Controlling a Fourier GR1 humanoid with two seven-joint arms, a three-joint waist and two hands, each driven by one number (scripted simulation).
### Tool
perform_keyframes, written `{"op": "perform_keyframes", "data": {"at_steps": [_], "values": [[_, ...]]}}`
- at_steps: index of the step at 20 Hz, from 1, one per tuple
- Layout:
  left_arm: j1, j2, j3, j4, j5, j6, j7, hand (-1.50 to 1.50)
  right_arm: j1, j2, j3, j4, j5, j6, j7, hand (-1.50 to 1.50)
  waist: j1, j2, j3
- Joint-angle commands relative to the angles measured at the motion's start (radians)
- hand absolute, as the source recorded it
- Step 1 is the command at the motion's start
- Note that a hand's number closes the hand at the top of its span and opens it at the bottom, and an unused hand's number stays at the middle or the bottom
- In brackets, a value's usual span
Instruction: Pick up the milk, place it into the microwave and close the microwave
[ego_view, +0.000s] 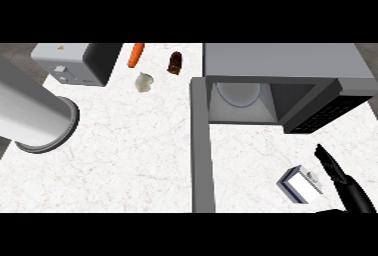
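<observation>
Nearest the camera was a broad grey cylinder (33, 107), standing at the view's left on the white marbled table (133, 165); only its shaft and its ringed round end showed.

At the lower right, the right robot hand (347, 192) came up from the bottom edge, black, with its fingers (327, 161) straight and close together, pointing up and slightly left. It was open and clasped nothing.

The milk (300, 184), a small white carton with a grey side, lay on the table just left of that hand, outside the microwave (284, 60). Its right edge was right beside the fingers, but I could not tell whether they touched.

The microwave stood at the back right, with its door (199, 150) swung wide open. The door reached toward the near edge as a long grey strip, left of the milk. Inside the cavity lay 1 round glass plate (238, 92), and the dark control panel (325, 114) sat to the right of the opening.

Farther back on the left stood a grey toaster (70, 62). An orange carrot (136, 55) lay to its right, then a dark brown item (175, 63) that was too small to name. A pale lumpy thing (143, 82) lay just in front of the carrot. All 3 were well apart from the milk.
</observation>
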Motion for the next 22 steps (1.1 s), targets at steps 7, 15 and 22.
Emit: {"op": "perform_keyframes", "data": {"at_steps": [7,15,22], "values": [[0.067,-0.028,-0.003,-0.123,0.092,-0.030,0.035,-1.50,-0.118,0.037,0.044,0.347,0.059,-0.069,-0.274,-1.50,0.007,0.001,0.002],[0.045,0.045,0.073,-0.024,0.152,-0.052,0.014,-1.50,-0.252,0.021,0.038,0.469,0.017,0.007,-0.280,-1.50,0.009,0.005,0.003],[0.072,0.000,0.051,-0.038,0.130,-0.089,0.005,-1.50,-0.239,0.026,0.094,0.517,0.038,0.034,-0.351,1.50,0.012,0.005,0.003]]}}
